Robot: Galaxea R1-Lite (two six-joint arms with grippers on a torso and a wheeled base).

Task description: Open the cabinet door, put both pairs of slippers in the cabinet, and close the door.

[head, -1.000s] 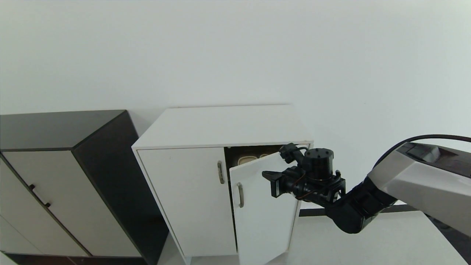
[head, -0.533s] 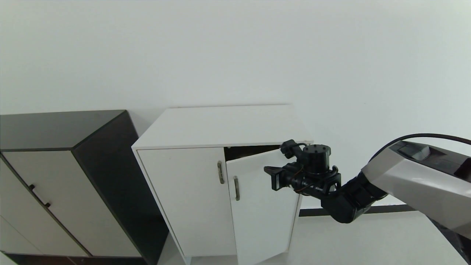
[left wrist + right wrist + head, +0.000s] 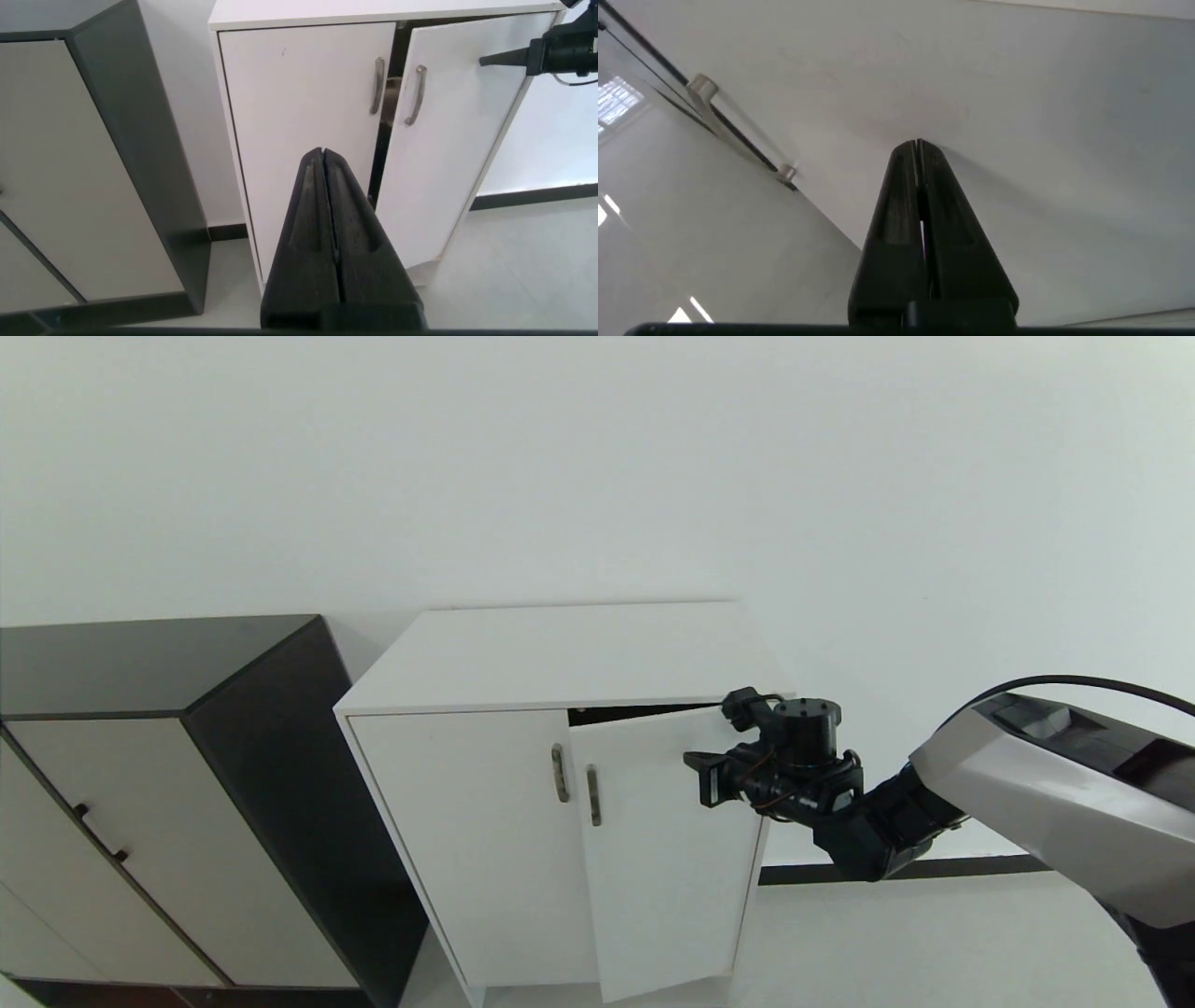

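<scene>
The white cabinet (image 3: pixel 560 653) stands against the wall with its left door flush. Its right door (image 3: pixel 653 859) is ajar by a narrow dark gap along the top. My right gripper (image 3: pixel 695 767) is shut, and its tips rest against the front of that door, to the right of the door's handle (image 3: pixel 594 795). The right wrist view has the shut gripper (image 3: pixel 918 147) against the white door panel (image 3: pixel 1036 84), with the handle (image 3: pixel 738 131) off to one side. My left gripper (image 3: pixel 322 154) is shut and empty, held low in front of the cabinet's left door (image 3: pixel 299 112). The door hides the cabinet's inside.
A black cabinet with pale doors (image 3: pixel 140 663) stands close to the left of the white one. A pale floor (image 3: pixel 887 943) and a dark baseboard (image 3: pixel 934 870) lie to the right, with a plain wall behind.
My right gripper moved toward the cabinet and swung the right door from well open to nearly shut. The tan shapes seen inside earlier are now covered.
</scene>
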